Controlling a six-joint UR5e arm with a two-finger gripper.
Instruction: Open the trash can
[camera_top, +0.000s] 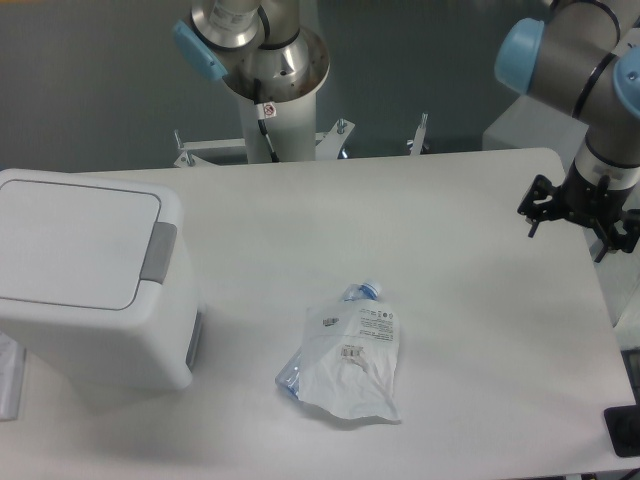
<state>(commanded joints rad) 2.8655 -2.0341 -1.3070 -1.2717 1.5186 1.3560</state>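
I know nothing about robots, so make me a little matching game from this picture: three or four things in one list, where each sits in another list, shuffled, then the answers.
Things:
1. trash can
2. bottle
3. hand
4. grey push tab

Places or states:
A. lying flattened near the middle of the table
B. hanging over the table's right side, holding nothing
C. standing at the table's left edge, lid shut
D. on the right edge of the lid

Pairs: 1-C, 2-A, 3-B, 4-D
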